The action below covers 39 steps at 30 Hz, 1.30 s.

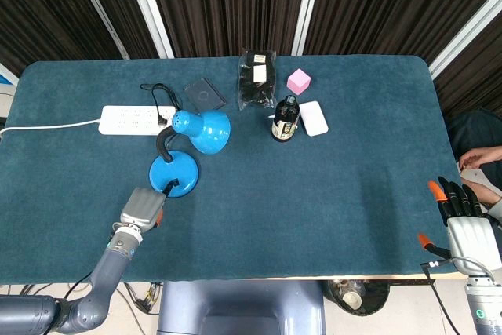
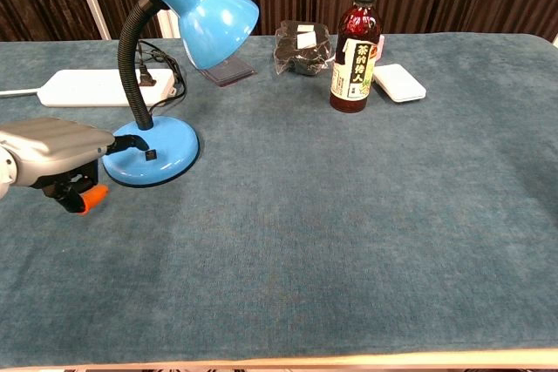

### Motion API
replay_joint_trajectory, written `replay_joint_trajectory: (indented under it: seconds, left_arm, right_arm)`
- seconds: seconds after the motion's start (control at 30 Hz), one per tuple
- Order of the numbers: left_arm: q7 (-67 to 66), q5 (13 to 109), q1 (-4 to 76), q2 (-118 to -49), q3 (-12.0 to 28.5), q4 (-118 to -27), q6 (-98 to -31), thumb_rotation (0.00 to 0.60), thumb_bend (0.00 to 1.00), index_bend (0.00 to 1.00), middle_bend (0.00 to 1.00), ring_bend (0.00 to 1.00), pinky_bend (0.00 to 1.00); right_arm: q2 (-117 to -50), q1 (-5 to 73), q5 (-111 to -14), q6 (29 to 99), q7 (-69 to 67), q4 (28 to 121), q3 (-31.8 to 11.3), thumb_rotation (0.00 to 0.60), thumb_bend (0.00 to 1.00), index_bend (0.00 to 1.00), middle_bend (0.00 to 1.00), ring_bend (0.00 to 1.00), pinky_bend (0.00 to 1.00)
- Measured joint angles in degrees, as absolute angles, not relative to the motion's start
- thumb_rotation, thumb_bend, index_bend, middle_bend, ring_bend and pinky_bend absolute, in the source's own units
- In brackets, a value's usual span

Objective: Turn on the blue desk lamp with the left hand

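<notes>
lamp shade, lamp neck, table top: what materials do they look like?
Lamp shade: glossy blue, painted metal or hard plastic; shows highlights. Lamp neck: black ribbed flexible tube, probably metal gooseneck. Table top: matte teal fabric, felt-like nap.

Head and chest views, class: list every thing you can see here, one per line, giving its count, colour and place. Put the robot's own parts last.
Table: one, dark blue cloth top, fills both views.
Desk lamp: one, blue with a black neck, left of centre; shade unlit.
Power strip: one, white, far left, behind the lamp, with a black plug in it.
Flat card: one, dark, behind the lamp shade.
Bag: one, black with white labels, back centre.
Block: one, pink, right of the bag.
Bottle: one, dark with a label, upright, centre.
Flat case: one, white, right of the bottle.
Left hand: one, grey, a black finger reaching onto the lamp base.
Right hand: one, black fingers with orange tips, spread, at the table's right front corner.
</notes>
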State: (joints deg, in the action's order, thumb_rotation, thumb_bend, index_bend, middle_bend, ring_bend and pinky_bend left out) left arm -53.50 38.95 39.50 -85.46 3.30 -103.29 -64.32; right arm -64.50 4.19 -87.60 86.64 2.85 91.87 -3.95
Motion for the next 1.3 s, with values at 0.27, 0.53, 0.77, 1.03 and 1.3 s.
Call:
replay_joint_trajectory:
  seconds: [0.27,0.53,0.77,1.03,1.3]
  left_arm:
    - [-53.6,38.2,40.7,-86.9,2.7,-103.0,-64.7,0.600,0.58,0.07,0.89,0.92,0.88]
    - [-53.8,37.5,41.5,-87.6,2.2,-102.5,-65.9,0.600,0.58,0.07,0.89,0.92,0.88]
    - [-52.8,38.2,41.6,-87.2,1.9,-102.4,-66.7,0.600,0.58,0.07,0.89,0.92,0.88]
    - [-52.5,37.3,41.8,-87.7,0.9,-101.5,-66.0,0.600,0.58,0.07,0.89,0.92,0.88]
    - [-52.1,37.5,42.0,-88.3,0.0,-101.4,-65.9,0.600,0.58,0.08,0.89,0.92,0.88]
  right_arm:
    - [-64.5,4.2,-87.8,86.7,2.6,91.8,-3.9,0.600,0.25,0.00,0.00,0.00,0.00]
    - [-64.4,4.2,-87.8,86.8,2.2,91.6,-3.9,0.600,0.25,0.00,0.00,0.00,0.00]
    - [-64.4,4.2,-87.8,86.8,2.3,91.7,-3.9,0.600,0.25,0.00,0.00,0.00,0.00]
    - [-64.4,4.1,-87.8,86.8,2.2,91.8,-3.9,0.600,0.25,0.00,0.00,0.00,0.00]
    - [-64.3,4.1,-87.7,86.8,1.9,91.9,-3.9,0.600,0.25,0.00,0.00,0.00,0.00]
